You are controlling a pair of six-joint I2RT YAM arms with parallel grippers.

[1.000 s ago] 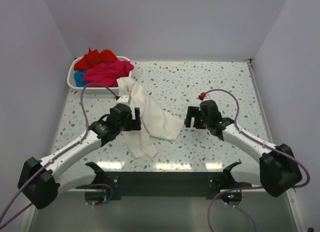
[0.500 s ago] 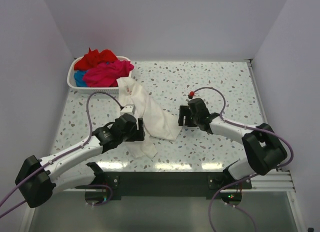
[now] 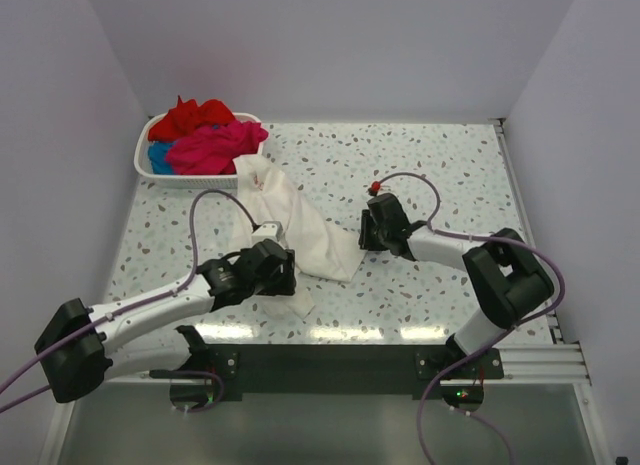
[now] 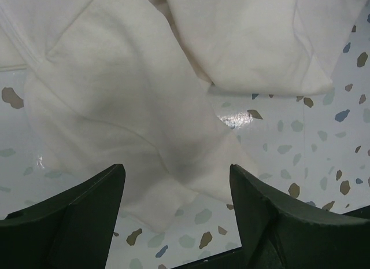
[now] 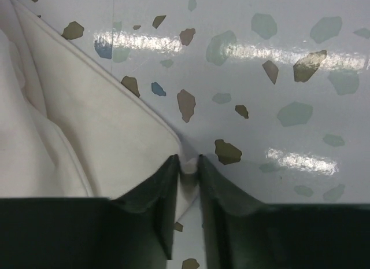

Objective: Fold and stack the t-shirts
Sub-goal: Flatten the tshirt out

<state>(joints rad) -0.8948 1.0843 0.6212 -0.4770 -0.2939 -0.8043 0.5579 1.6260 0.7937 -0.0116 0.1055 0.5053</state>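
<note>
A white t-shirt [image 3: 300,230] lies crumpled across the middle of the table, one end against the basket. My right gripper [image 3: 363,238] is at the shirt's right corner. In the right wrist view this gripper [image 5: 188,168] is shut on that hemmed corner of the white t-shirt [image 5: 87,124]. My left gripper [image 3: 289,279] hangs low over the shirt's near end. In the left wrist view it [image 4: 176,185] is open, with the lower fold of the white t-shirt [image 4: 115,101] lying between and ahead of its fingertips. Nothing is gripped there.
A white slatted basket [image 3: 190,181] stands at the back left. It holds a red t-shirt [image 3: 195,115], a magenta t-shirt [image 3: 215,145] and a blue t-shirt [image 3: 158,157]. Walls close in the table on the left, back and right.
My right gripper slid left to the shirt's right corner and closed on it. My left gripper moved toward the near end of the shirt, still open.
</note>
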